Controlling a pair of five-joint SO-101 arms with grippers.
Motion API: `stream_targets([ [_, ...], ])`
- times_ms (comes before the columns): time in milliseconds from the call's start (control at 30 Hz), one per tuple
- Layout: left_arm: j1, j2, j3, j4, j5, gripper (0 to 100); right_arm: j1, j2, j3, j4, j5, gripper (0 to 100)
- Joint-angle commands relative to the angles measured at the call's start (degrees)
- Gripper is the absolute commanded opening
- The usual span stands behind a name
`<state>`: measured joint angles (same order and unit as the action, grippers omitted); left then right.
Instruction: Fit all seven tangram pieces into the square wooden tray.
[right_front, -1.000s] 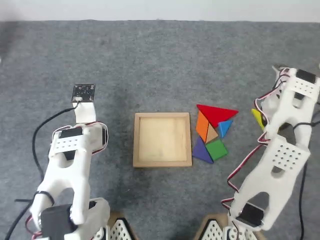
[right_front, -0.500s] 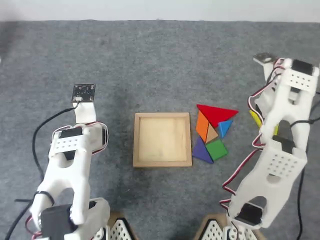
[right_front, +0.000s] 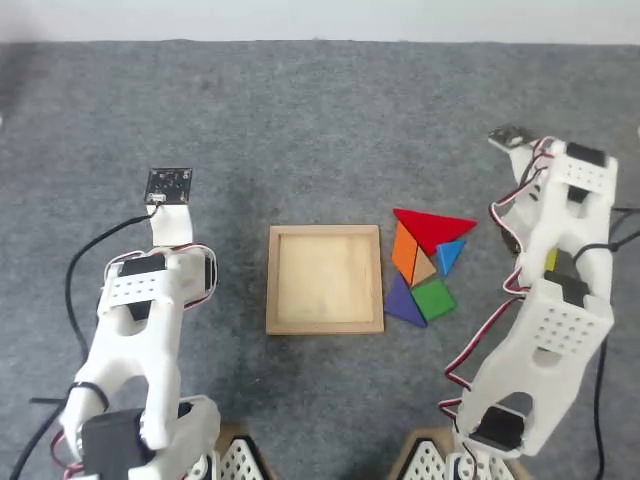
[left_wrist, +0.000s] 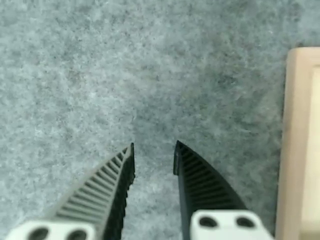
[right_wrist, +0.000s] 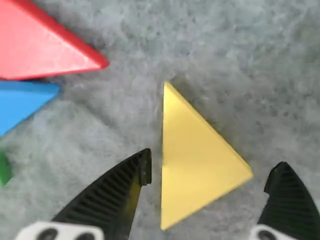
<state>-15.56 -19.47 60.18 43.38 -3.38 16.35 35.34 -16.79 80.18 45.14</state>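
Swung right arm (right_front: 562, 250) leftward at frame's right; spread right gripper (right_wrist: 212, 162) wide astride yellow triangle (right_wrist: 192, 160), gripped nothing. Held left gripper (left_wrist: 154, 147) slightly parted over carpet (left_wrist: 75, 75) beside tray (right_front: 325, 231). Left tray bare at centre, six pieces (right_front: 425, 265) clustered just right of it, none fitted yet

From where I stand, the left arm (right_front: 140, 330) and right arm (right_front: 550, 320) are white plastic shells with grids of small holes and black motors, a black cable (right_front: 69, 285) trailing off the left, red-and-white wires (right_front: 460, 360) looping along the right, and tapered, ridged black fingers (left_wrist: 200, 180).
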Motion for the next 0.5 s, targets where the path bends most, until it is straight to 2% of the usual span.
stream_targets([
  [0,0.35,-0.44,-0.31,-1.14,-0.44,12,0.75,-1.71,4.57,-4.35,-1.41,37.0],
  [167,0.35,-0.44,-0.31,-1.14,-0.44,12,1.89,-1.71,5.63,-7.43,-5.10,36.9],
  [367,0.35,-0.44,-0.31,-1.14,-0.44,12,1.98,-1.63,5.71,-7.16,-5.19,36.2],
  [467,0.35,-0.44,-0.31,-1.14,-0.44,12,1.98,-1.63,6.42,-7.16,-5.10,29.0],
])
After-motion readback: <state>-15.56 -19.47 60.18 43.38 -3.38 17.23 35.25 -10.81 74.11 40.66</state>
